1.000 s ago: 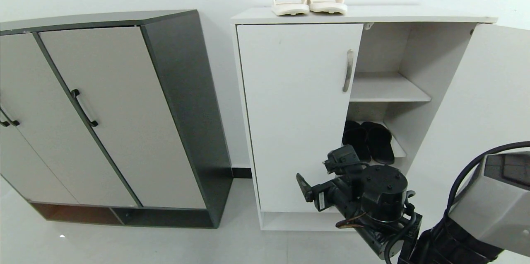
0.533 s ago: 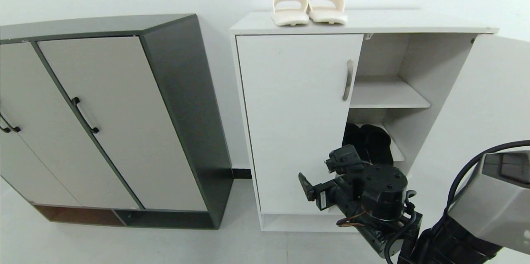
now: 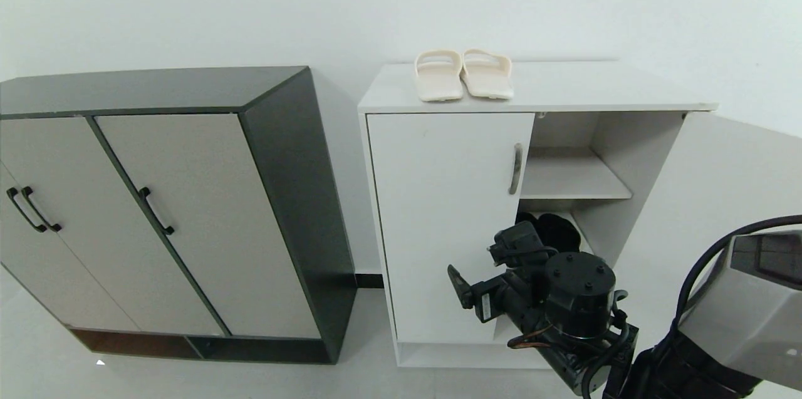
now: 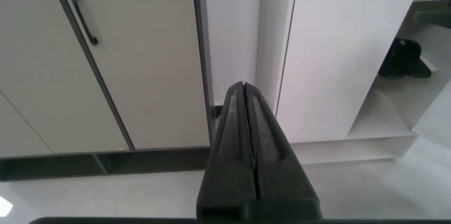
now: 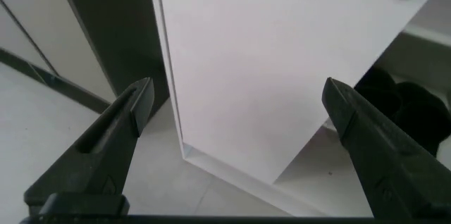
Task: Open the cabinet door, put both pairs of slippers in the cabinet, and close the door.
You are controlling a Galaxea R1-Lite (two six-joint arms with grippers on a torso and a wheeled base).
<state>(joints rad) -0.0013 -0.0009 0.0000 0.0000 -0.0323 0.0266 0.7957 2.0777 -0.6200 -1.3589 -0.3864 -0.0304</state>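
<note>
A cream pair of slippers (image 3: 463, 75) lies on top of the white cabinet (image 3: 564, 87). Its right door (image 3: 727, 198) stands wide open; its left door (image 3: 448, 223) is shut. A black pair of slippers (image 3: 554, 231) (image 4: 407, 58) (image 5: 402, 108) rests on the lower shelf inside, below a bare upper shelf (image 3: 573, 183). My right gripper (image 3: 476, 289) (image 5: 236, 97) is open and holds nothing. It hangs low in front of the shut left door, beside the opening. My left gripper (image 4: 244, 89) is shut on nothing, well above the floor, facing the gap between the two cabinets.
A dark cabinet with grey doors and black handles (image 3: 188, 198) (image 4: 134, 55) stands left of the white one, a narrow gap between them. Pale floor (image 3: 207, 380) lies in front of both. A plain white wall (image 3: 376, 4) stands behind them.
The head camera has moved: both cabinets now sit lower and look smaller, with more of the white cabinet's top showing. The slippers and my right arm show no move of their own.
</note>
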